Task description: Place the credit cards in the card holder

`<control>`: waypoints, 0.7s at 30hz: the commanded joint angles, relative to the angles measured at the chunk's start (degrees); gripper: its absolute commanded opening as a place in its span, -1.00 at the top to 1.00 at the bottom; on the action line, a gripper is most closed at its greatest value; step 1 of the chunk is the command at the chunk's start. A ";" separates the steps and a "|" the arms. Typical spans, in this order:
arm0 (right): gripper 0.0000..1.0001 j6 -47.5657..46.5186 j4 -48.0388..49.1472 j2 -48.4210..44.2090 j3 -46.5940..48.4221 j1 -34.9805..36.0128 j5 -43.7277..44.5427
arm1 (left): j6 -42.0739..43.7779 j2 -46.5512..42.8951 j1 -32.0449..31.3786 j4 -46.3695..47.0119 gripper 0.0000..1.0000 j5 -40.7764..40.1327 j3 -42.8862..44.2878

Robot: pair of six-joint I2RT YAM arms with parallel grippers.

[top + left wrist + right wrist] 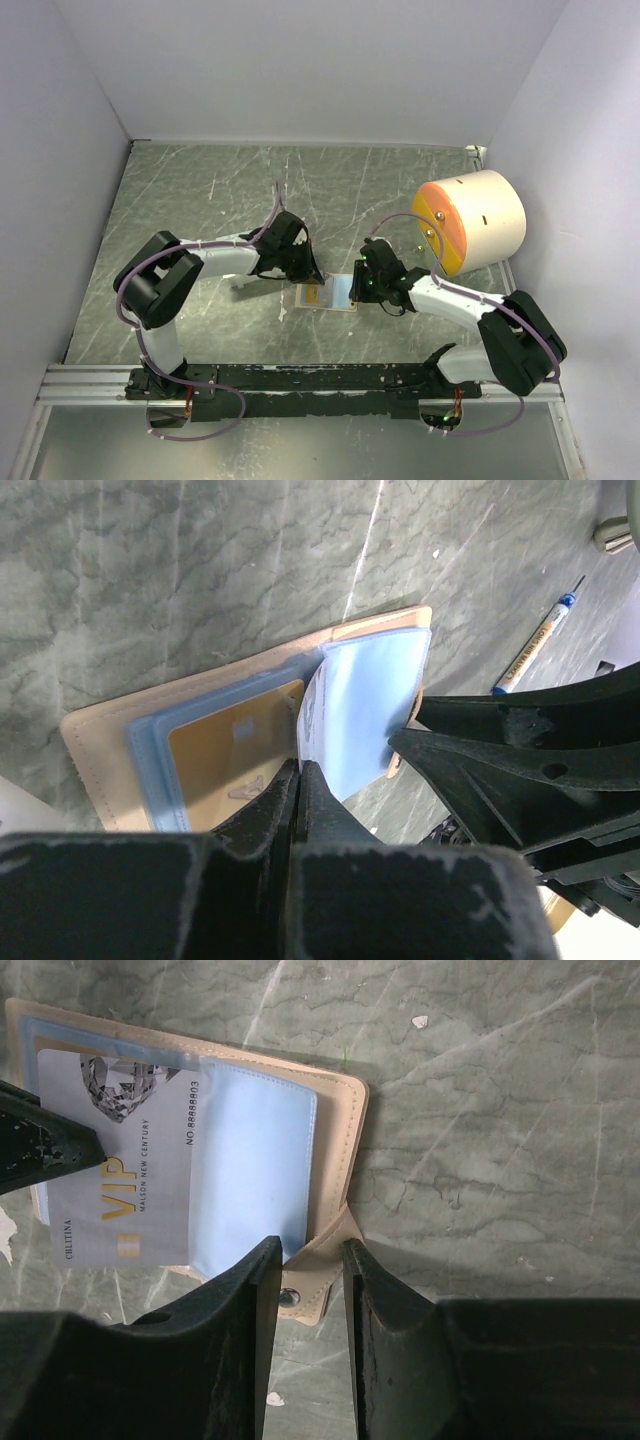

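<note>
Open card holder (328, 296) flat on the green marbled table (200, 200), between the two pincers.

The left gripper (298, 775) is pinched tight on the near edge of a grey VIP card (120, 1170) at the mouth of the holder's pale blue sleeve. The right gripper (308, 1250) stands narrow astride the snap tab (300, 1295); a clamp cannot be told. The left wrist view shows a gold card (230, 750) pocketed and a pen (535, 645) beyond. The holder's long axis runs left-right from above, and the VIP card lies crosswise to it.
</note>
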 commanded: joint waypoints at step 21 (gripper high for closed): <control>0.36 9.30 6.93 0.72 -4.97 -0.15 -3.60 | -3.74 -1.20 -0.68 12.31 0.86 -4.55 -9.40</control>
